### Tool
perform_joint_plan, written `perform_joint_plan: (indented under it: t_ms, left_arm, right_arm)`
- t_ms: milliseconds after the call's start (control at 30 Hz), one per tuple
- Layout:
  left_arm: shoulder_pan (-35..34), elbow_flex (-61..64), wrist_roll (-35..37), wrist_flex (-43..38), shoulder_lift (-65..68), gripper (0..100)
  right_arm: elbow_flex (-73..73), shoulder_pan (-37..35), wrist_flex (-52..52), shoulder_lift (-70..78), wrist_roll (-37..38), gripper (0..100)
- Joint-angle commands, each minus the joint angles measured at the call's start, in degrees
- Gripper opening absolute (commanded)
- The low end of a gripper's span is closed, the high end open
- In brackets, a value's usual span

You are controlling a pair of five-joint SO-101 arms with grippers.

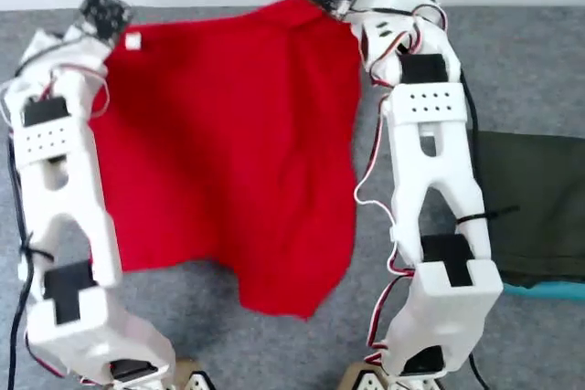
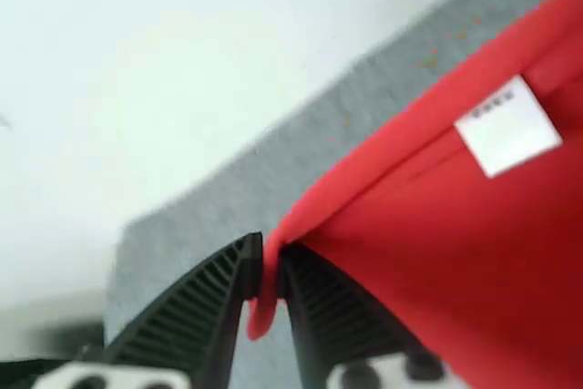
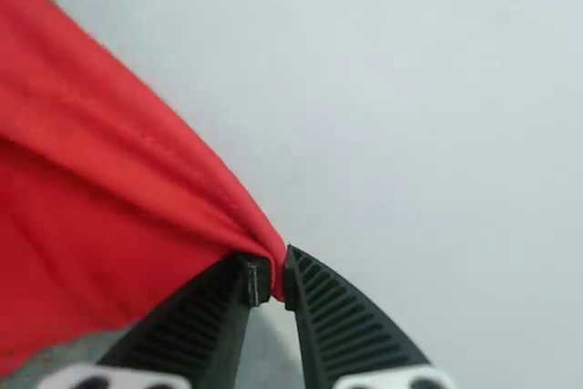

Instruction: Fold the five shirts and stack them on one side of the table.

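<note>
A red shirt point(image 1: 228, 152) is stretched across the grey table between both arms, its far edge held up at the back. My left gripper point(image 2: 269, 271) is shut on the shirt's far left corner point(image 2: 264, 302), near a white label point(image 2: 506, 127). My right gripper point(image 3: 271, 278) is shut on the far right corner of the red shirt point(image 3: 100, 216). In the high view the left arm point(image 1: 59, 162) stands along the shirt's left side and the right arm point(image 1: 430, 162) along its right side. The shirt's near hem hangs unevenly toward the front.
A dark green shirt point(image 1: 535, 207) lies folded at the right edge of the table, with a light blue one point(image 1: 548, 291) showing under its near edge. The grey table cloth point(image 1: 210, 326) is bare in front of the red shirt. A pale wall rises behind the table.
</note>
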Motion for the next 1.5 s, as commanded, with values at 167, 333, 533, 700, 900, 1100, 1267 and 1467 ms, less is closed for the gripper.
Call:
perform_joint_plan:
  t_ms: [167, 333, 533, 700, 900, 1100, 1267, 1467]
  left_arm:
    - [1.8, -23.2, -8.6, 8.6, 10.3, 0]
    - [2.2, -27.3, -8.7, 13.4, 11.5, 0]
    - [1.8, -27.4, -8.8, 23.6, 9.2, 0]
    - [1.8, -27.3, -8.8, 38.3, 6.3, 0]
    - [0.0, -27.1, -12.3, 51.6, 6.3, 0]
    - [-4.0, -25.4, -15.4, 57.2, 9.6, 0]
    - [-6.9, -25.4, -15.4, 58.5, 12.7, 0]
    - [-7.5, -25.4, -15.5, 61.5, 16.1, 0]
  right_arm:
    - [-0.5, -2.2, -6.3, -0.7, 5.3, 1.0]
    - [-0.3, -3.6, -5.5, -0.8, 5.8, 1.0]
    - [-0.4, -4.0, 6.8, -2.8, 5.8, 1.0]
    - [-0.2, -5.0, 27.7, -8.0, 5.6, 1.0]
    - [-0.2, -8.0, 53.0, -13.5, 5.2, 1.1]
    - [-0.1, -10.2, 68.6, -14.9, 0.3, 1.1]
    - [2.9, -11.8, 73.8, -16.6, -4.0, 1.0]
    - [17.5, -15.6, 73.6, -24.9, -4.7, 1.0]
